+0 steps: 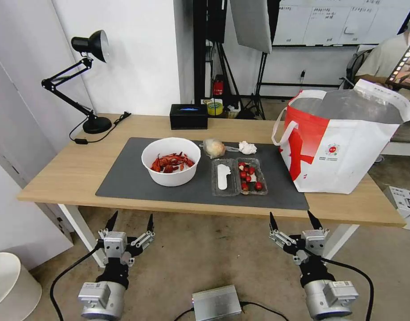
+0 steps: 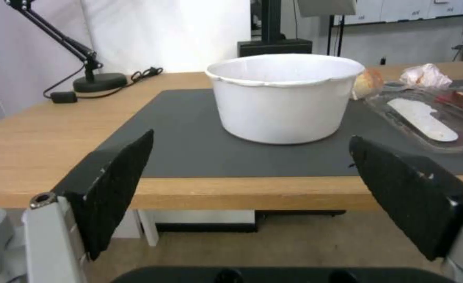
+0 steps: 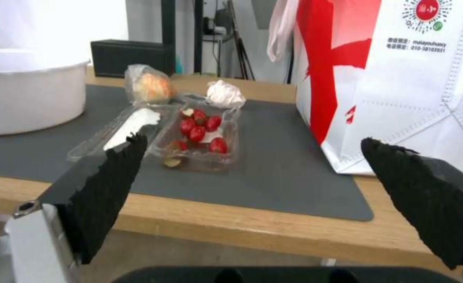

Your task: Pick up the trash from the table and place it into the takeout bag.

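Showing "malayouhuocy" print: takeout bag (image 3: 399,78), table (image 3: 242,228).

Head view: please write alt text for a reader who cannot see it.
Both grippers, left and right, hang open before the table, holding nothing. On its grey mat lie a white bowl of red shells, an open clamshell box, a plastic wad and a tissue; the takeout bag stands open on the table's right end.

Mat (image 1: 125,178) bare left of bowl (image 1: 171,161); takeout bag (image 1: 343,142) walls right end.
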{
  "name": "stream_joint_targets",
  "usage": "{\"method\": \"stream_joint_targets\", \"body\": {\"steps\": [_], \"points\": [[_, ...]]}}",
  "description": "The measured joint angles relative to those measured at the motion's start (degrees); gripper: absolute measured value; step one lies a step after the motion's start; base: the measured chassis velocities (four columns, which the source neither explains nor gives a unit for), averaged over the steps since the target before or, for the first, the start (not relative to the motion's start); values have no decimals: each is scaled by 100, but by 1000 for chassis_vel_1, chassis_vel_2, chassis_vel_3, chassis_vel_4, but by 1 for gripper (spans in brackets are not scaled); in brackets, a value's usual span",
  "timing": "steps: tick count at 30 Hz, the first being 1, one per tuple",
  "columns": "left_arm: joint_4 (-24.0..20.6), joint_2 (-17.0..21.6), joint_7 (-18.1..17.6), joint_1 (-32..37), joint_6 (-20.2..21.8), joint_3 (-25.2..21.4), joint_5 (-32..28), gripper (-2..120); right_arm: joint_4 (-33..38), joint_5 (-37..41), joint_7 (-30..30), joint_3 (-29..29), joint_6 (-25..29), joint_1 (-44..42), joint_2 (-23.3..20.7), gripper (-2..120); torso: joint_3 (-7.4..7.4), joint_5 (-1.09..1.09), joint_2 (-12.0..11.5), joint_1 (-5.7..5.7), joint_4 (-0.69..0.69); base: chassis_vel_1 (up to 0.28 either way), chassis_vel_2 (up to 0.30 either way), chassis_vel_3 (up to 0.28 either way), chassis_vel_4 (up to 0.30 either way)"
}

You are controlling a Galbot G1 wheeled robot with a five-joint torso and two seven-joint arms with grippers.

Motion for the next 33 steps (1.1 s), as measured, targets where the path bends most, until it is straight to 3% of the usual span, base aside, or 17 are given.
{"method": "stream_joint_targets", "body": {"steps": [30, 33], "points": [[-1, 13, -7, -14, 0, -13, -45, 100, 1, 26, 0, 10, -13, 13, -26, 100, 0, 0, 0, 0, 0, 0, 0, 0, 0], [-130, 171, -256, -159, 47, -168, -521, 100, 45, 397, 62, 169, -283, 189, -355, 100, 0, 0, 0, 0, 0, 0, 0, 0, 0]]}}
